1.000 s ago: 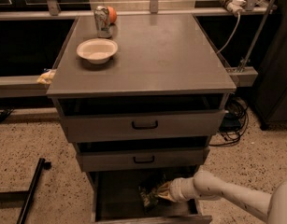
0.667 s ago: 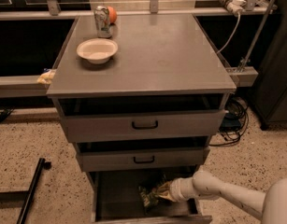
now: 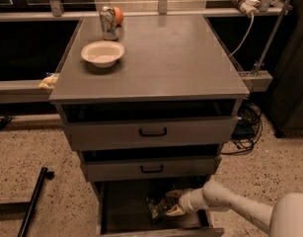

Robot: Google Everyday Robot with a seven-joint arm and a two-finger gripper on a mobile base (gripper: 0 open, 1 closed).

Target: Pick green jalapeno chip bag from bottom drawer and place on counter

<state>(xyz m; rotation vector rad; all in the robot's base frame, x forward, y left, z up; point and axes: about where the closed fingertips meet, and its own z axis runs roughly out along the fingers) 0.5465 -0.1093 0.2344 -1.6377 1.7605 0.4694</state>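
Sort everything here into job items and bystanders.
Job: green jalapeno chip bag, bottom drawer, counter, gripper inside that drawer at the bag.
Lying about: white bowl, can and orange object on the counter; cables on the floor.

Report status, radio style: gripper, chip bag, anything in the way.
Gripper in bottom drawer, at bag. Bag inside drawer. Counter holds bowl, can, far left.

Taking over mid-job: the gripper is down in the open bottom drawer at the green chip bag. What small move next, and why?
Probably opening the fingers a little wider, to grasp the bag. The gripper sits at the crinkly olive-green chip bag, low in the deep grey bottom drawer, with the shallower grey middle drawer overhanging; the flat grey counter is above.
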